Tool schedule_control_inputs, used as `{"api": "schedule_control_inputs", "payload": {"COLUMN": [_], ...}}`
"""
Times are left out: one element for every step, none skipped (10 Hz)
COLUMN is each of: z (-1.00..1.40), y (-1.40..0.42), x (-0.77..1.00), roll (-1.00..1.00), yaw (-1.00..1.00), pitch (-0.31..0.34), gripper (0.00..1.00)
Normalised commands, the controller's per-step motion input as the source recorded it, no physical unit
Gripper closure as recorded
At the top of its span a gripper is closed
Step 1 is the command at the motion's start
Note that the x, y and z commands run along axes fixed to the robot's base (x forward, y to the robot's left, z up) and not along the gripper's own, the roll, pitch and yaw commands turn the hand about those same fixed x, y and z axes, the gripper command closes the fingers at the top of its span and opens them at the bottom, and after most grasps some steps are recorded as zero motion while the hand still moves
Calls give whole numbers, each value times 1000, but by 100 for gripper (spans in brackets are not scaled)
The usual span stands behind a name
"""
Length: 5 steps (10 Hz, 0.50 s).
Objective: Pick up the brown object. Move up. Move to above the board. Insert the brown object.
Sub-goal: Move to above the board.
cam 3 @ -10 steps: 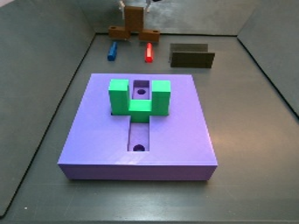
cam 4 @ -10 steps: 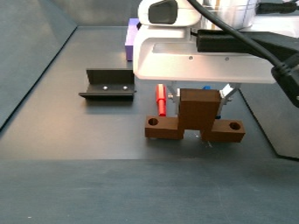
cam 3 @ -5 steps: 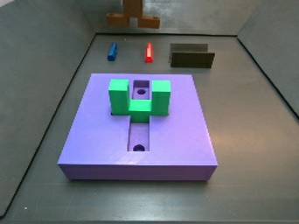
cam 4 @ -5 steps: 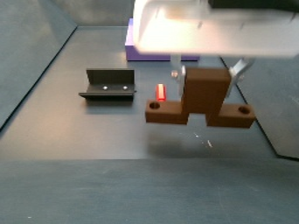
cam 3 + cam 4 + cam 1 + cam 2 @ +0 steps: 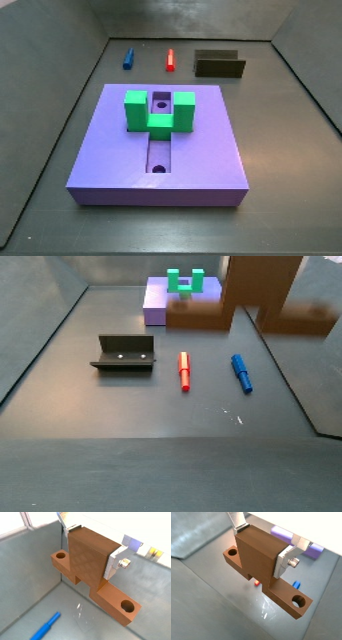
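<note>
My hand is clamped on the brown object, a silver finger plate pressed flat against each side of its upright part, and it holds the piece in the air, clear of the floor. The piece is orange-brown and wood-like: a thick upright slab between my fingers, with a long flat bar running across beneath it and a round hole near each end of that bar. In a side view the brown object hangs blurred and large at the upper edge, nothing touching it from below.

Below my hand, on the grey floor, a blue pin and a red pin lie side by side, a little apart; bits of both show past the bar in the wrist views. Farther off sits the dark fixture. Beyond these, well away from my hand, lies the board, a lavender slab with a lengthwise groove with holes, and the green U-shaped block stands across that groove.
</note>
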Motion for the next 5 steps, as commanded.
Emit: {"api": "schedule_control_inputs", "payload": {"z": [495, 251, 138, 132, 132], "y": [1, -2, -1400, -1400, -1400], "x": [34, 35, 147, 146, 141], "roll": [8, 8, -133, -88, -27], "yaw": [1, 2, 352, 316, 226], "pitch": [85, 62, 192, 172, 112], "gripper": [100, 100, 100, 100, 100]}}
